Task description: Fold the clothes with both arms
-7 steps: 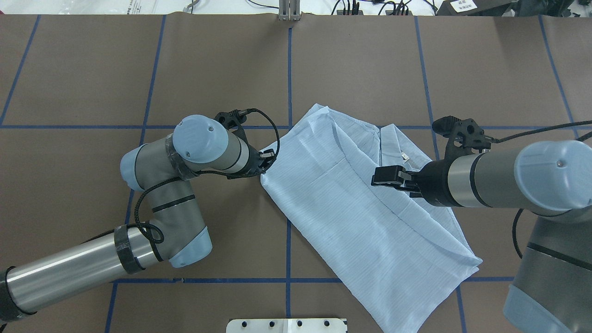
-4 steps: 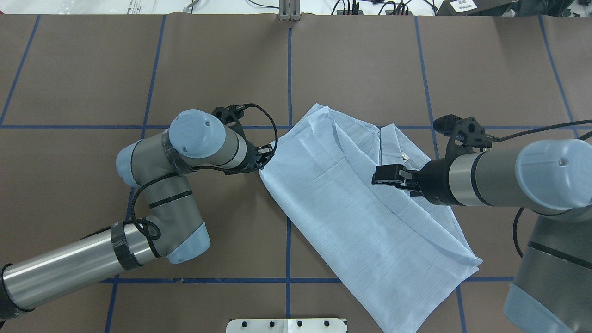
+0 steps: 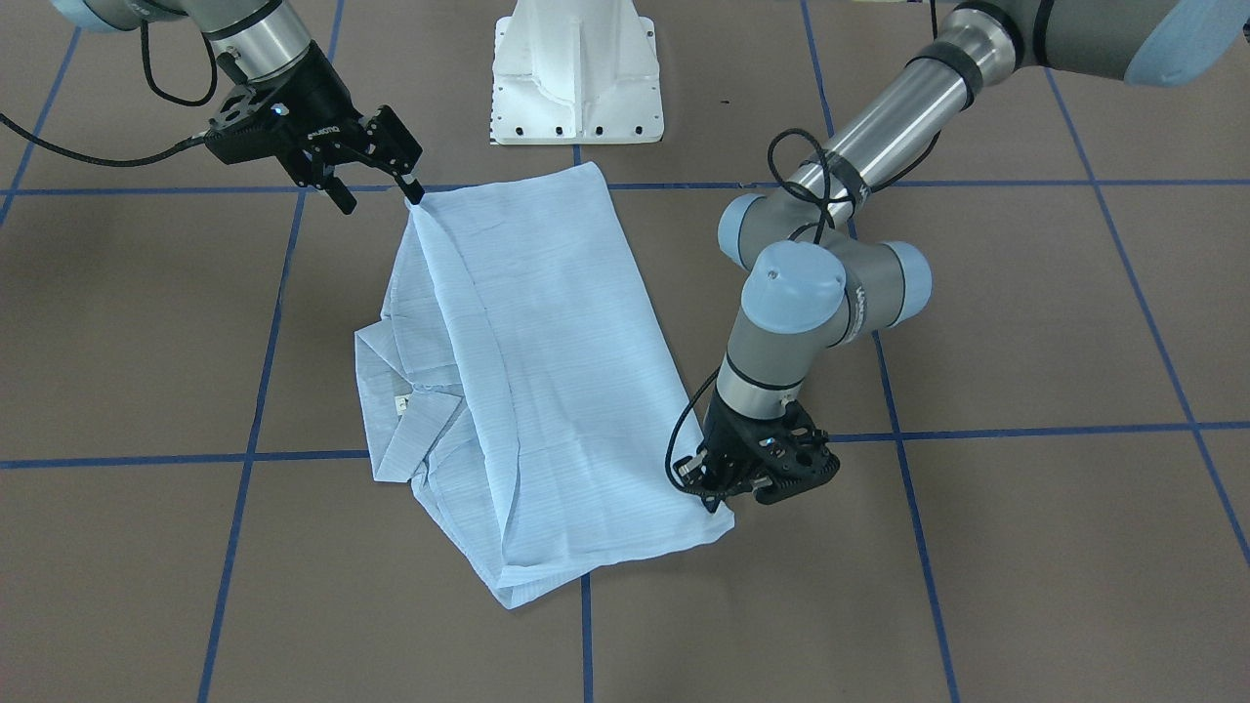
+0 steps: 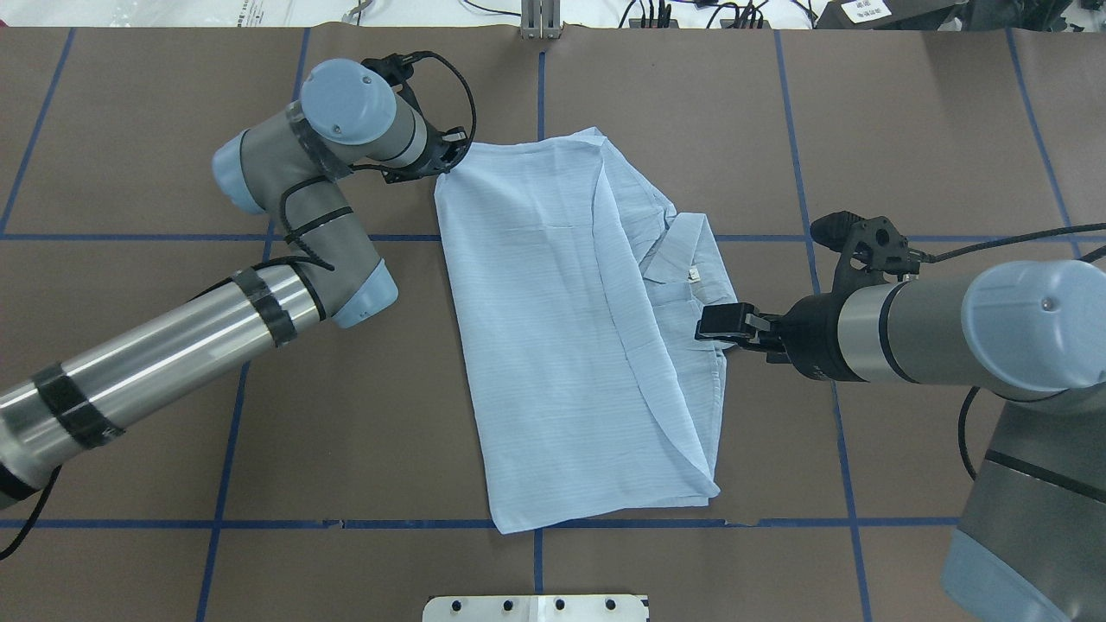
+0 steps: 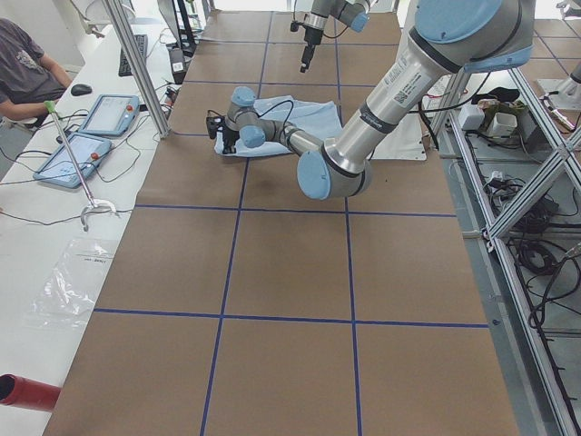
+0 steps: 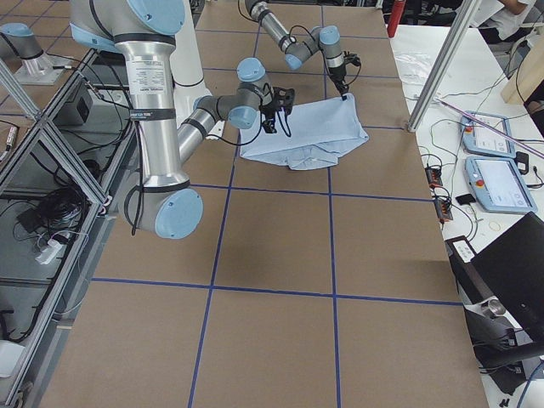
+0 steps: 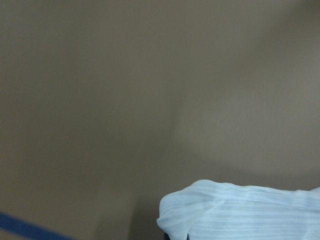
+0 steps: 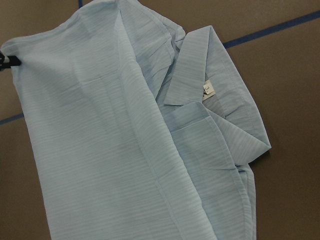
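Observation:
The pale-blue striped shirt [image 4: 553, 328] lies folded lengthwise on the brown table, its collar [image 4: 683, 255] on the robot's right side. My left gripper [image 4: 451, 160] is shut on the shirt's far left corner, low at the table; in the front view [image 3: 716, 496] it pinches that same corner. The left wrist view shows only a bunched edge of the fabric [image 7: 240, 212]. My right gripper [image 4: 713, 324] is open and empty above the shirt's right edge near the collar. In the front view [image 3: 379, 195] its two fingers stand apart. The right wrist view looks down on the shirt [image 8: 100, 150].
The white pedestal base [image 3: 576, 68] stands at the robot's side of the table. Blue tape lines [image 4: 540, 95] cross the brown cover. An aluminium post [image 4: 540, 22] stands at the far edge. Tablets [image 5: 91, 136] and cables lie on the operators' bench.
My left gripper has pulled the shirt's corner away from the robot and to the left. The shirt has swung round and lies straighter. The right arm has stayed in place.

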{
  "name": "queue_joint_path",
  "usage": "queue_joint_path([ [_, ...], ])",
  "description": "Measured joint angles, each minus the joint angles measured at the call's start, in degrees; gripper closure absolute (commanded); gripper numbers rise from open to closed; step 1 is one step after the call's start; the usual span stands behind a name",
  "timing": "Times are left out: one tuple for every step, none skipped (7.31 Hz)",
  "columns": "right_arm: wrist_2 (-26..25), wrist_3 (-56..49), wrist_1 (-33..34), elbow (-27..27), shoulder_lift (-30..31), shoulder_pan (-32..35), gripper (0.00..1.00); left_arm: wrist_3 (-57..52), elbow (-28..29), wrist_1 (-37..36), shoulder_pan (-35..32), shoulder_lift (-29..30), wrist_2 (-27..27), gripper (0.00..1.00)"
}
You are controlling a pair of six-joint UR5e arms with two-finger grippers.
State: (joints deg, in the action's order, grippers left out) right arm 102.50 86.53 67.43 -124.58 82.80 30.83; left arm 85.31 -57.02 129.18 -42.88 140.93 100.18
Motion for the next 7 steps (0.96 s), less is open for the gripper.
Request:
queue_joint_path([
  [0.0,0.0,0.0,0.0,0.0,0.0,0.0,-0.1,4.8,3.8,-0.2,2.9,-2.0,1.0],
  [0.0,0.0,0.0,0.2,0.0,0.0,0.0,-0.1,7.8,7.2,-0.3,4.4,-3.7,0.95],
  [0.0,0.0,0.0,0.5,0.0,0.0,0.0,-0.5,10.2,10.4,-0.3,5.2,-4.9,0.01],
  [-0.1,0.0,0.1,1.2,-0.3,-0.1,0.0,-2.4,11.3,12.1,-0.3,5.4,-5.4,0.0],
  [0.0,0.0,0.3,2.6,-1.6,-0.2,0.0,-5.2,11.7,12.8,-0.5,5.3,-5.6,0.0],
  [0.1,0.0,0.7,4.6,-3.4,-0.3,0.0,-6.9,11.8,13.0,-1.1,5.1,-5.5,0.0],
  [0.1,-0.3,1.5,6.5,-5.2,-0.5,0.0,-8.7,11.5,12.9,-2.2,4.5,-4.6,0.0],
])
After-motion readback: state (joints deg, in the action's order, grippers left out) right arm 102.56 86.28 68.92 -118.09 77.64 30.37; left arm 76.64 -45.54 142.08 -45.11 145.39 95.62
